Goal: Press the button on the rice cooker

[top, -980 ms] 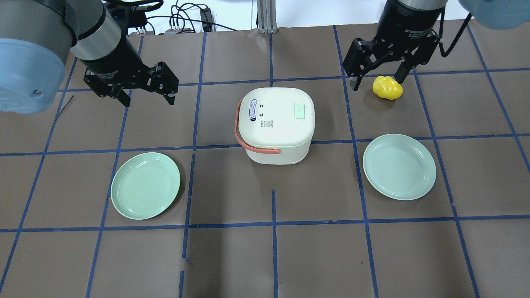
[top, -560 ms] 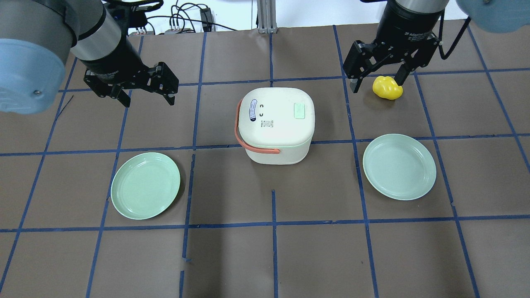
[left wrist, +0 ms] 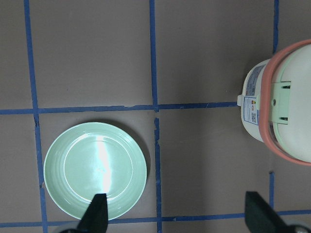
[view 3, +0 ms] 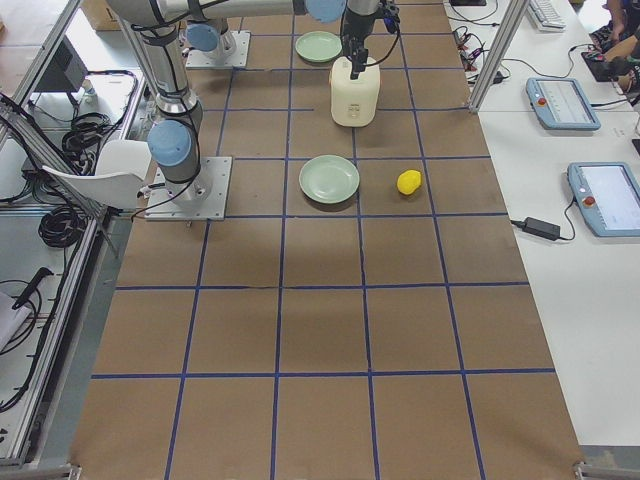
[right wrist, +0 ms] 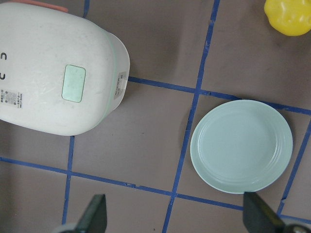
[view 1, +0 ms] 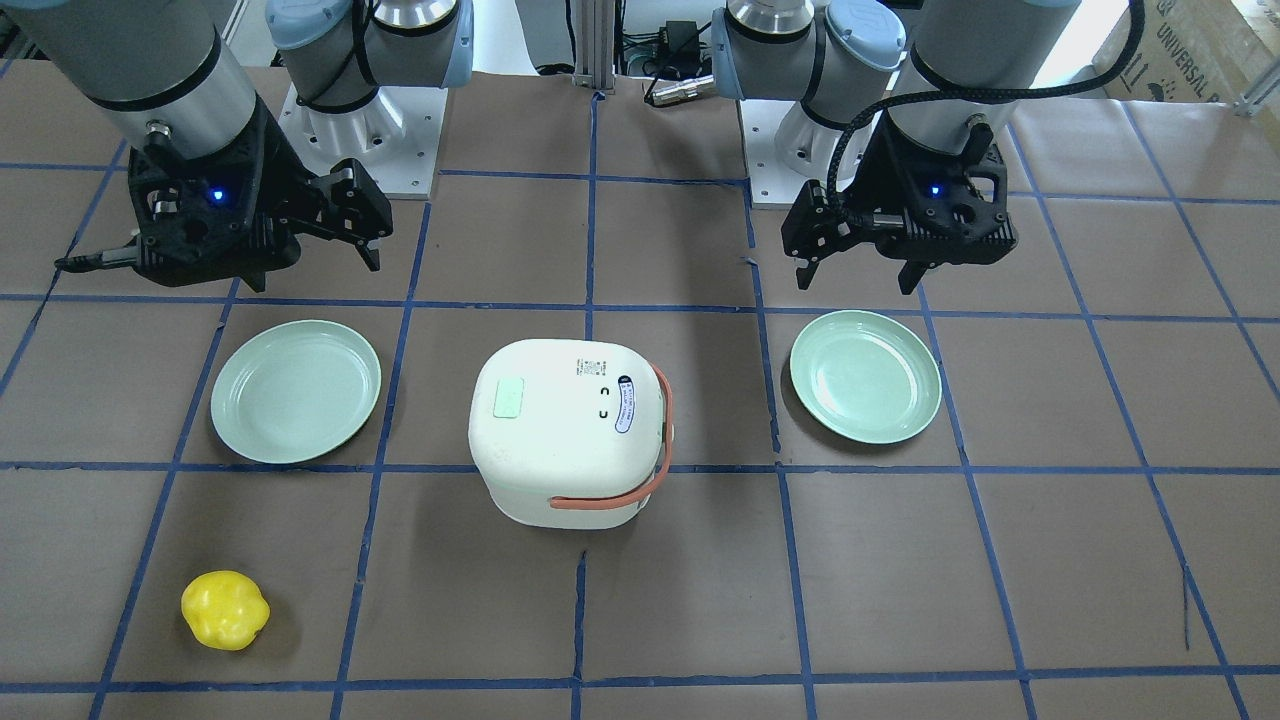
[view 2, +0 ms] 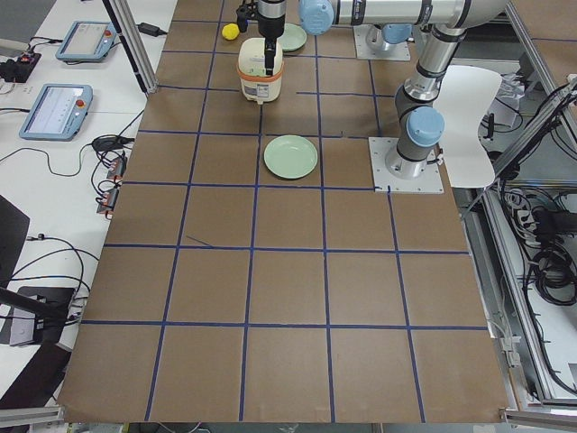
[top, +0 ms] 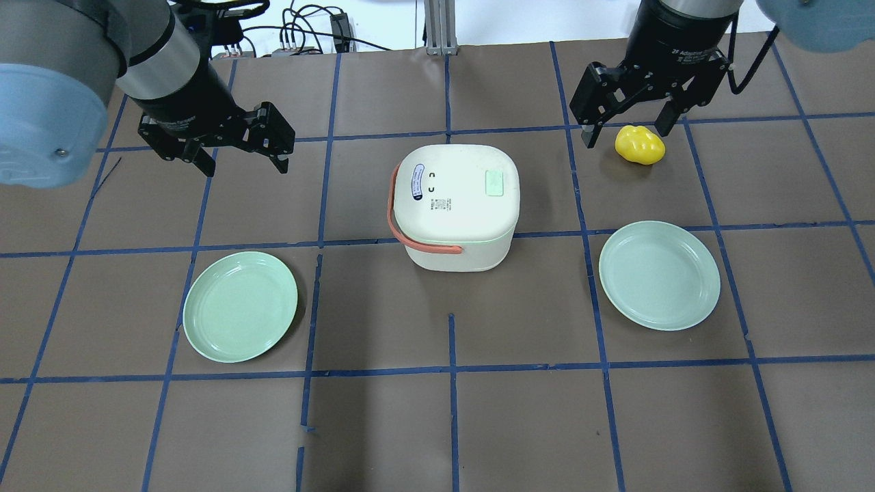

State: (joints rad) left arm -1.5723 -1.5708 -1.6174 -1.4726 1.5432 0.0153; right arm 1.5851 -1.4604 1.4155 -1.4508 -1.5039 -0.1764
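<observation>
The white rice cooker (top: pixel 454 219) with a salmon handle stands at the table's middle. Its pale green button (top: pixel 494 183) sits on the lid's right part, and also shows in the front view (view 1: pixel 509 398) and the right wrist view (right wrist: pixel 74 83). My left gripper (top: pixel 245 164) is open and empty, hovering to the cooker's left. My right gripper (top: pixel 625 137) is open and empty, high above the table to the cooker's far right. Neither gripper touches the cooker. The left wrist view shows the cooker's handle side (left wrist: pixel 282 111).
A green plate (top: pixel 240 306) lies to the cooker's near left and another (top: pixel 660 275) to its near right. A yellow pepper (top: pixel 640 145) lies on the table far right. Blue tape lines cross the brown table.
My right gripper has shifted slightly, staying open high above the table. The left gripper and the cooker have not moved.
</observation>
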